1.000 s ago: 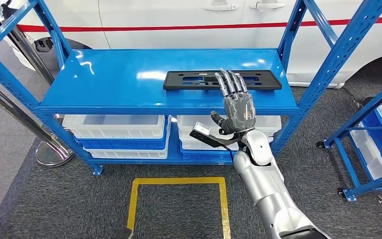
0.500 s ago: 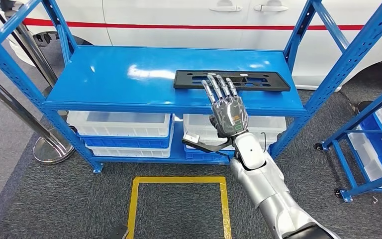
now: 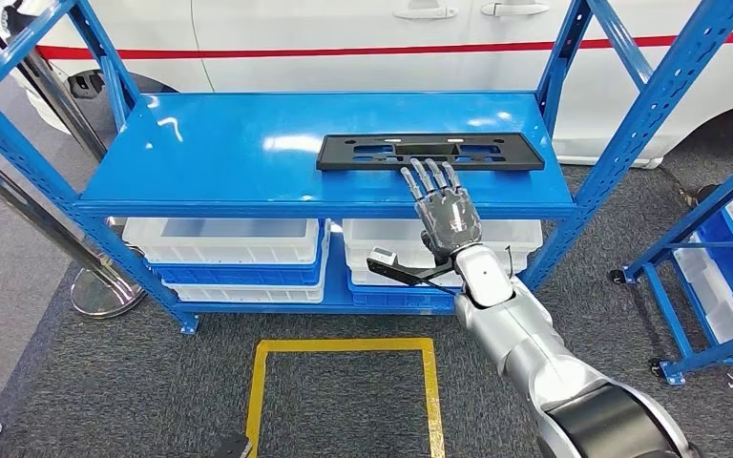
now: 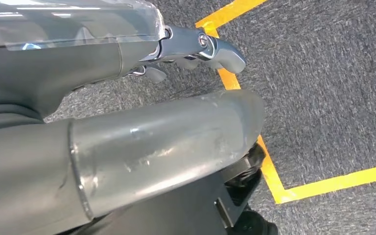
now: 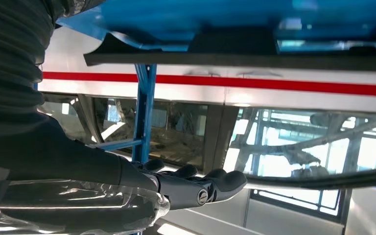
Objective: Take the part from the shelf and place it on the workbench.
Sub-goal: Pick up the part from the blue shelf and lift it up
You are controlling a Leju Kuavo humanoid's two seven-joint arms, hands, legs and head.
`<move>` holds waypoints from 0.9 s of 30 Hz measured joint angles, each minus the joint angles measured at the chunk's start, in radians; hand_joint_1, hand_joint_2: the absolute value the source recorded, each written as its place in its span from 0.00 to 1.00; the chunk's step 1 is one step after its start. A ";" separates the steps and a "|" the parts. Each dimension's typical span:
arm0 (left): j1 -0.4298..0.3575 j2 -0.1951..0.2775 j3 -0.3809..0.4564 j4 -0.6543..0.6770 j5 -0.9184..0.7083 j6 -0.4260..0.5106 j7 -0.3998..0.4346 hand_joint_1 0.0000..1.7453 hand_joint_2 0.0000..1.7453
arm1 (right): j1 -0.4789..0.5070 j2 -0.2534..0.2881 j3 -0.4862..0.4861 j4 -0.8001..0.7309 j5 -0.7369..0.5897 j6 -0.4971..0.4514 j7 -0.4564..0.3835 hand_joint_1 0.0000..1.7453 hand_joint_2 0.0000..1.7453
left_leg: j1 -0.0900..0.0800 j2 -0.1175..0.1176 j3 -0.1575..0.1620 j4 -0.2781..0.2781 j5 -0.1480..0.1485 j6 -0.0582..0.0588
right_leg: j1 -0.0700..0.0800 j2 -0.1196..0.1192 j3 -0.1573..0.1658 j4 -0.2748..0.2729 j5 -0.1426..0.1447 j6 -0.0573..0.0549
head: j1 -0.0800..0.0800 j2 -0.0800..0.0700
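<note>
Right hand point(image 3: 449, 212) is stretched flat with its fingers point(image 3: 431, 177) apart and holding nothing; palm down over the front edge of the blue shelf point(image 3: 219, 157), fingertips at the near edge of the black part point(image 3: 430, 152), and whether they actually touch it I can't tell; the silver right arm point(image 3: 525, 343) comes up to it from about 5 o'clock in the head view.

That part is a long flat black plate with cut-out slots; it lies flat on the top deck of the shelf, right half, long side running across, near the back upright at 2 o'clock; in the right wrist view it shows up as a dark slab point(image 5: 235, 49) against the blue deck, with the hand's dark fingers point(image 5: 196, 186) held straight and apart from it.

Left hand point(image 4: 127, 147) is seen hanging over grey carpet point(image 4: 333, 88) with a yellow tape line point(image 4: 274, 176); fingers look stretched out, and the hand is open.

Under the top deck, white bins point(image 3: 219, 240) sit on blue ones on the lower shelf; a white car with a red stripe point(image 3: 344, 43) is parked behind at 12 o'clock; a second blue rack point(image 3: 716, 277) stands at 3 o'clock; a yellow taped square point(image 3: 344, 391) marks the floor at 6 o'clock.
</note>
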 joint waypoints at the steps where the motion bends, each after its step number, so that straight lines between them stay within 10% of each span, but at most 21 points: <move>1: 0.000 0.000 0.000 0.000 0.001 0.000 -0.002 0.00 0.00 | -0.002 0.001 0.001 0.010 0.000 0.000 0.001 0.00 1.00 | 0.000 0.000 0.016 -0.036 0.028 0.001 | 0.000 0.001 0.000 0.002 -0.001 0.001 | 0.000 0.000; 5: -0.003 0.000 0.000 0.000 0.002 0.000 -0.005 0.00 0.00 | -0.020 0.004 0.003 0.033 0.000 -0.002 0.004 0.00 1.00 | -0.005 -0.001 0.127 -0.272 0.125 0.020 | 0.003 0.005 0.000 0.008 -0.007 0.013 | 0.000 0.000; 10: -0.001 -0.004 0.000 0.000 0.004 -0.003 -0.007 0.00 0.00 | -0.036 0.003 0.004 0.051 -0.009 -0.003 0.008 0.00 1.00 | -0.003 -0.002 0.135 -0.298 0.135 0.047 | 0.003 0.004 -0.013 0.035 -0.031 0.040 | 0.000 0.000; 13: -0.001 -0.011 -0.002 0.000 0.007 -0.006 -0.008 0.00 0.00 | -0.043 0.000 0.004 0.056 -0.018 -0.003 0.005 0.00 1.00 | -0.002 0.000 0.136 -0.302 0.136 0.058 | 0.000 0.004 -0.097 0.213 -0.121 0.050 | 0.000 0.000; 15: 0.001 -0.016 -0.004 0.000 0.007 -0.007 -0.008 0.00 0.00 | -0.041 -0.002 0.004 0.059 -0.019 -0.003 0.000 0.00 1.00 | -0.003 0.001 0.136 -0.300 0.134 0.059 | -0.002 0.004 -0.139 0.289 -0.133 0.054 | 0.000 0.000; 20: 0.000 -0.026 -0.012 0.000 0.001 -0.008 -0.008 0.00 0.00 | -0.046 -0.007 0.003 0.057 -0.024 -0.004 -0.004 0.00 1.00 | -0.006 -0.002 0.137 -0.284 0.120 0.045 | 0.002 0.002 -0.026 0.033 -0.001 0.039 | 0.000 0.000; 24: -0.001 -0.027 -0.022 0.000 -0.001 -0.009 -0.007 0.00 0.00 | -0.042 -0.011 -0.002 0.045 -0.027 -0.004 -0.004 0.00 1.00 | -0.007 -0.002 0.135 -0.279 0.111 0.024 | 0.004 0.004 -0.015 0.010 0.000 0.018 | 0.000 0.000; 27: -0.003 -0.026 -0.029 0.000 -0.001 -0.008 -0.007 0.00 0.00 | -0.042 -0.014 -0.011 0.035 -0.027 -0.004 -0.004 0.00 1.00 | -0.003 -0.001 0.084 -0.161 0.044 0.008 | -0.001 0.004 -0.008 0.003 0.001 0.003 | 0.000 0.000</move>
